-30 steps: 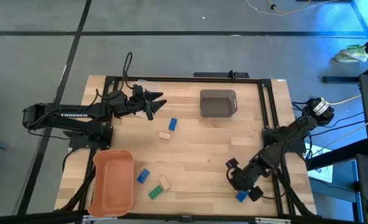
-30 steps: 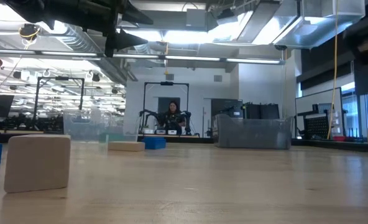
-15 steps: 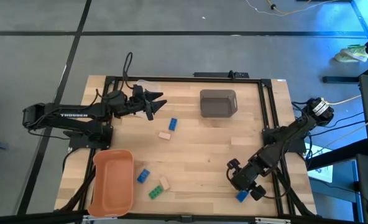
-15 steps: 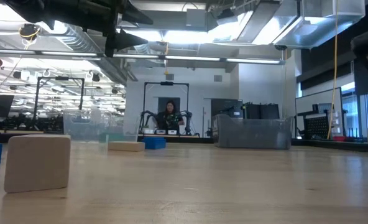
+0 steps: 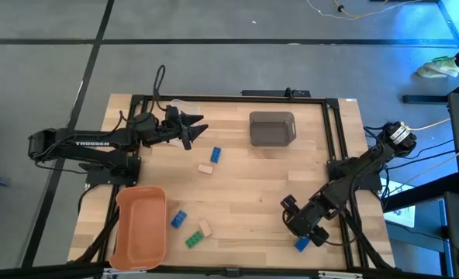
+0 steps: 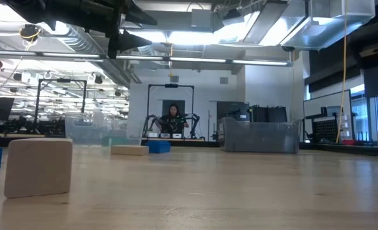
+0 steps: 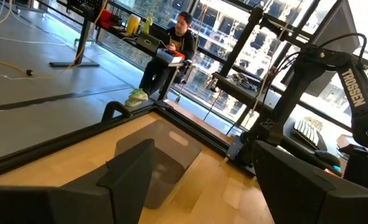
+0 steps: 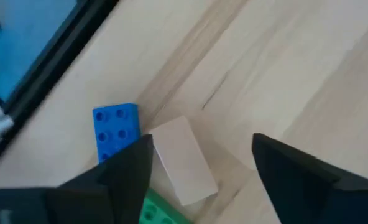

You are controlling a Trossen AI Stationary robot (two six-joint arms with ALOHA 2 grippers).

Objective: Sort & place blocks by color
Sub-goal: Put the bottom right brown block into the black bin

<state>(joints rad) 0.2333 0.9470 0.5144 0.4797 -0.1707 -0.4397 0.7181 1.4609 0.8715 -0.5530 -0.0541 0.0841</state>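
Three blocks lie by the right gripper (image 5: 305, 225) at the table's near right: a blue block (image 8: 115, 131), a tan block (image 8: 184, 162), and a green block (image 8: 154, 211) cut off by its spread fingers. Left gripper (image 5: 192, 129) hangs open, empty, far left.

Level across the tabletop (image 6: 227, 191).
Close at left, a tan block (image 6: 38, 167); farther back, a flat tan block (image 6: 129, 150) touching a blue block (image 6: 158, 146); grey bin (image 6: 260, 136) right; seated person (image 6: 172, 119) beyond.
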